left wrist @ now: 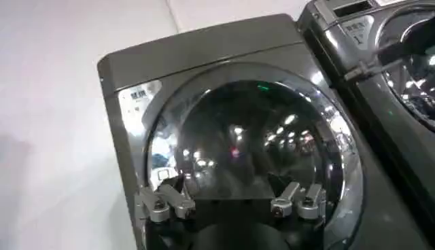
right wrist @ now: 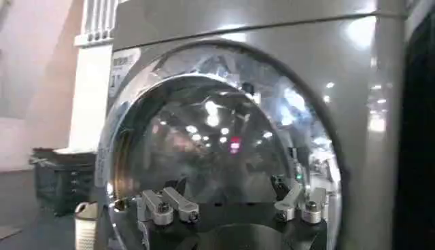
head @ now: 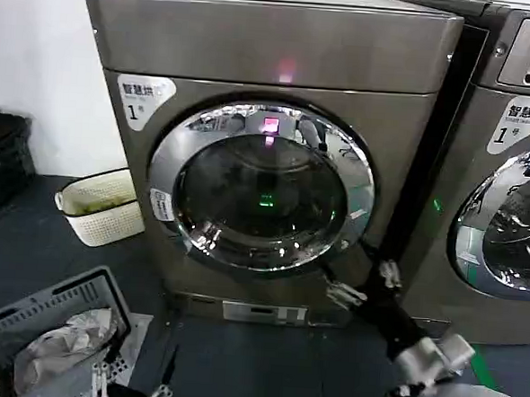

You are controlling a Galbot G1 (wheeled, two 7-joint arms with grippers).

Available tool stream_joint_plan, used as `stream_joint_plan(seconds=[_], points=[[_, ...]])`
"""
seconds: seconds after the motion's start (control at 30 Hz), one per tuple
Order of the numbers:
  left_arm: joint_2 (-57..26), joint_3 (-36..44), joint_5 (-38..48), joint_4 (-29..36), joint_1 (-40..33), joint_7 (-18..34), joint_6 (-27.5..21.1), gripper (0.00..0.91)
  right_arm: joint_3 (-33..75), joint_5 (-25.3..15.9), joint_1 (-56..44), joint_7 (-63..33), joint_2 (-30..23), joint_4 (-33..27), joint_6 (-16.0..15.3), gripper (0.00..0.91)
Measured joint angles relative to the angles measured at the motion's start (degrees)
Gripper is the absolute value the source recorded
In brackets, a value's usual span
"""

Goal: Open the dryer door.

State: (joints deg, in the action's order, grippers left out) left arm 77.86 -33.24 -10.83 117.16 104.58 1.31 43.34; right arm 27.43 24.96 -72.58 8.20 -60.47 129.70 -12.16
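Dim room, perhaps ceiling-lit; glare speckles the dryer door (head: 261,187).

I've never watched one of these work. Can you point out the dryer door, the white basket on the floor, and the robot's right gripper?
dryer door (head: 265,126): head view, top of its chrome ring.
white basket (head: 111,218): head view, its front wall.
right gripper (head: 366,284): head view, between its fingertips, near the door's lower right edge.

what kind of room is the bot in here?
Most likely a shared laundry room or laundromat: two front-loading machines stand side by side, the dryer and a neighbouring machine, each with a numbered sticker. A white laundry basket sits on the floor beside the dryer.
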Motion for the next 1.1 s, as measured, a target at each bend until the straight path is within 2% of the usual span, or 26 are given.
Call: stream_joint_plan(seconds=[0.57,1.1], points=[[1.21,-0.81,-0.9,1.06,1.25,-0.02,1.04,0.907,-13.06,3.17,14.79,0.47,3.21,-9.93,2.83,0.907],[1.96,-2.66,-1.21,2.04,2.08,0.0,0.99,0.907,-25.7,3.73,28.81,0.15,0.44,-18.15,3.96,0.907]])
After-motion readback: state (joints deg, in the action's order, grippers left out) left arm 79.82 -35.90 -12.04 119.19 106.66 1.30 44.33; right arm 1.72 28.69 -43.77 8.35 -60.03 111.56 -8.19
